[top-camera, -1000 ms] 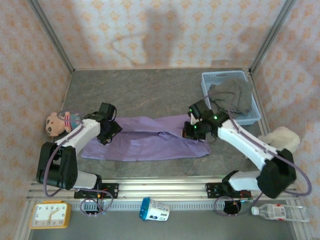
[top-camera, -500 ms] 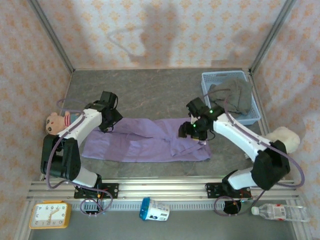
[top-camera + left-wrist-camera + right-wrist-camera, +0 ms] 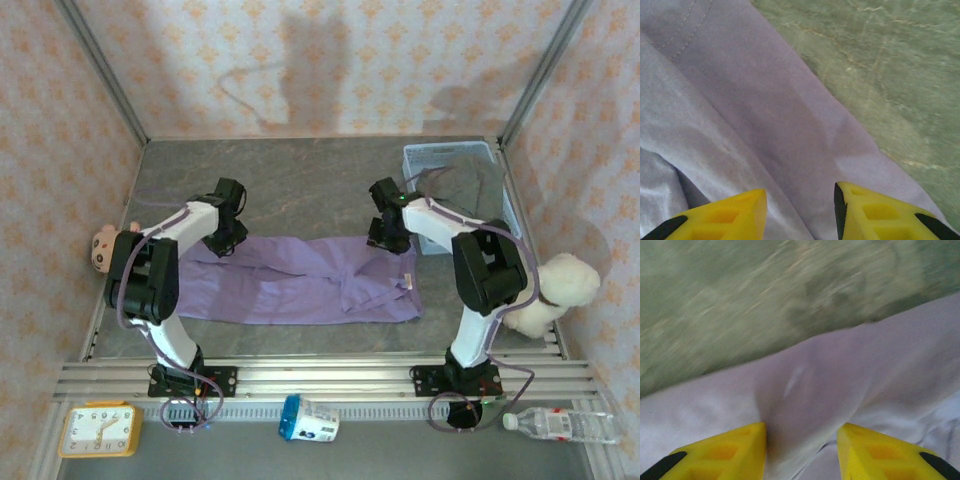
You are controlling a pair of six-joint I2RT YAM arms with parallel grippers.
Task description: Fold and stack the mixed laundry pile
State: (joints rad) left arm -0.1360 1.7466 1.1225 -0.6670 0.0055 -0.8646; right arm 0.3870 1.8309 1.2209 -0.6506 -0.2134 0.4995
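Jaws half open over the lilac shirt [image 3: 300,285]

Left gripper [image 3: 800,202] stands about half open. Its yellow fingers straddle smooth, flat cloth with a stitched seam at upper left, and nothing is pinched. Right gripper [image 3: 801,435] gapes likewise over a soft raised fold near the cloth's edge. The creased shirt lies spread across mid-frame on the mottled grey table [image 3: 300,190].
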